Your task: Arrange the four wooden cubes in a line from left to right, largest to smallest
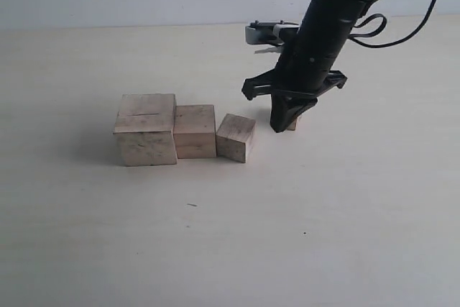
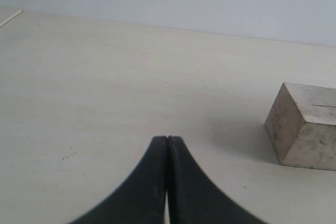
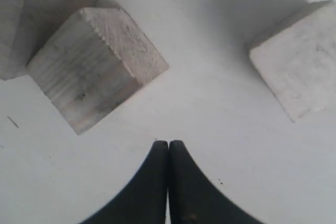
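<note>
Three pale wooden cubes stand in a row on the table: the largest cube (image 1: 146, 129) with a slit line on top, the second cube (image 1: 195, 131) touching its right side, then the third cube (image 1: 236, 136), turned slightly. The smallest cube (image 1: 293, 124) shows only as a sliver behind my right gripper (image 1: 279, 126), which is shut, empty and tip-down at the table. In the right wrist view the shut gripper (image 3: 168, 144) sits between the third cube (image 3: 97, 66) and the smallest cube (image 3: 302, 56), touching neither. My left gripper (image 2: 167, 139) is shut and empty, with the largest cube (image 2: 307, 127) off to one side.
The pale tabletop (image 1: 215, 235) runs back to a light wall. A black cable (image 1: 374, 34) loops off the right arm, and a grey-white wrist unit (image 1: 262, 32) sticks out behind it. A small dark speck (image 1: 192, 205) lies on the table near the front.
</note>
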